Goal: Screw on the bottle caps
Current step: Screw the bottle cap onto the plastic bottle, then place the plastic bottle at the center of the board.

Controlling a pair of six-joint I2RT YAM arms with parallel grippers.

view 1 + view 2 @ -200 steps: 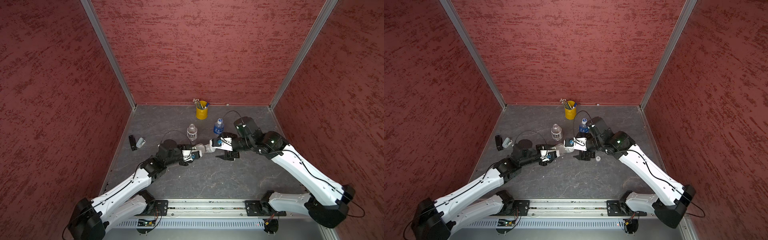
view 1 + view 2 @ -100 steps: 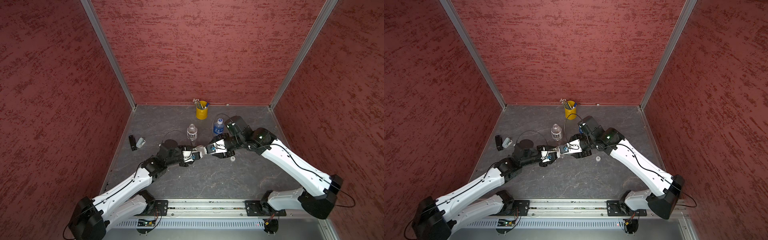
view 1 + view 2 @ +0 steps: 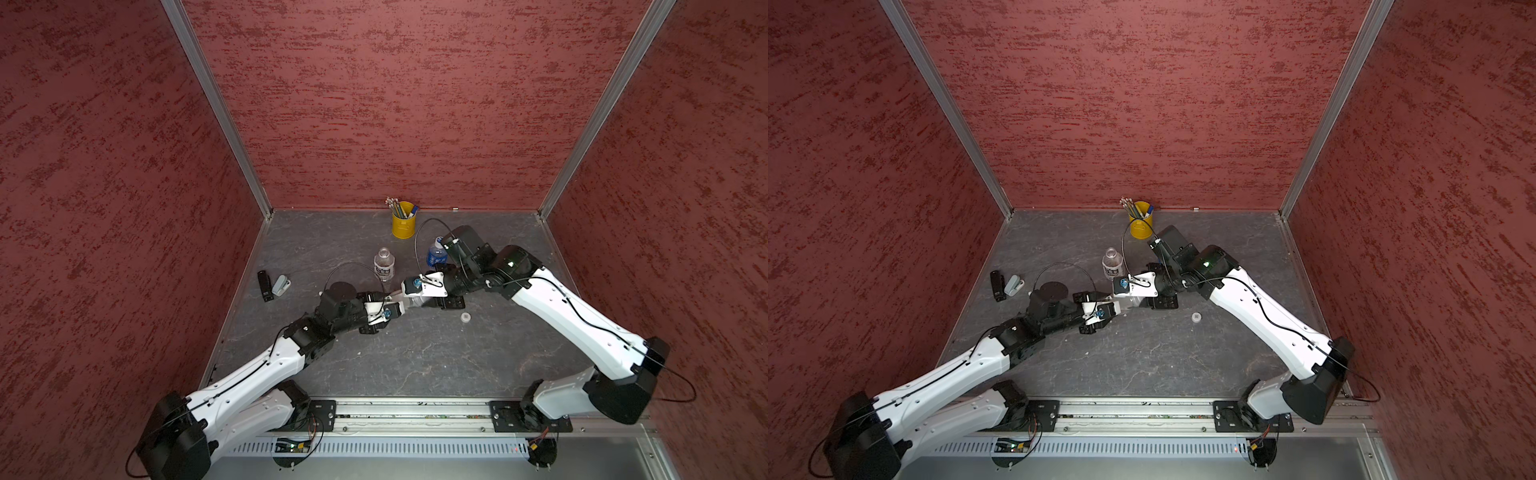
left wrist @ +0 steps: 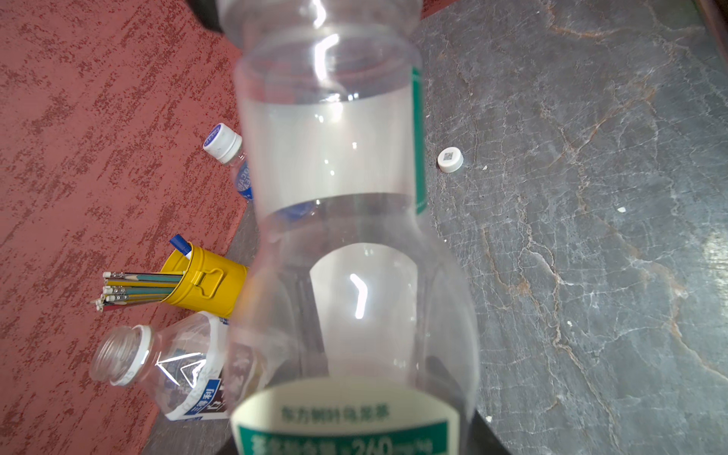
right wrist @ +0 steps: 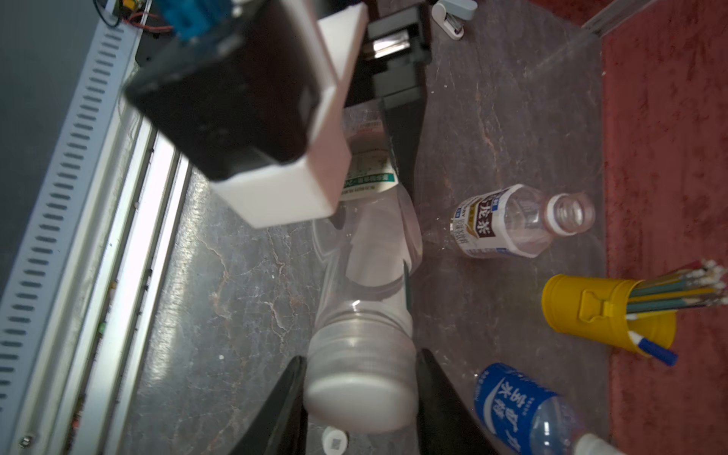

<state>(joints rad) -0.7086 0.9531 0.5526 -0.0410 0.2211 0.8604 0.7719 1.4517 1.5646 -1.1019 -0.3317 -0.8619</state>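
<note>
My left gripper point(image 3: 392, 303) is shut on the body of a clear, green-labelled bottle point(image 4: 335, 157) and holds it tilted, neck end up, above the table. A wide white cap point(image 5: 358, 398) sits on that bottle's neck, and my right gripper point(image 5: 361, 356) is shut on it, one jaw against each side. A small white cap with a dark square mark point(image 3: 465, 317) lies loose on the table below. The white-labelled bottle point(image 3: 384, 264) stands upright with an open neck. The blue-labelled bottle point(image 3: 436, 253) stands behind my right wrist and wears a blue-and-white cap point(image 4: 222, 142).
A yellow pencil cup point(image 3: 403, 220) stands at the back wall. A black block point(image 3: 264, 286) and a grey stapler-like thing point(image 3: 281, 285) lie near the left wall. Red walls close in three sides, and a metal rail point(image 3: 415, 415) runs along the front.
My right arm has swung left to the bottle's neck and its jaws have closed on the wide white cap. The left arm and the bottle have stayed in place.
</note>
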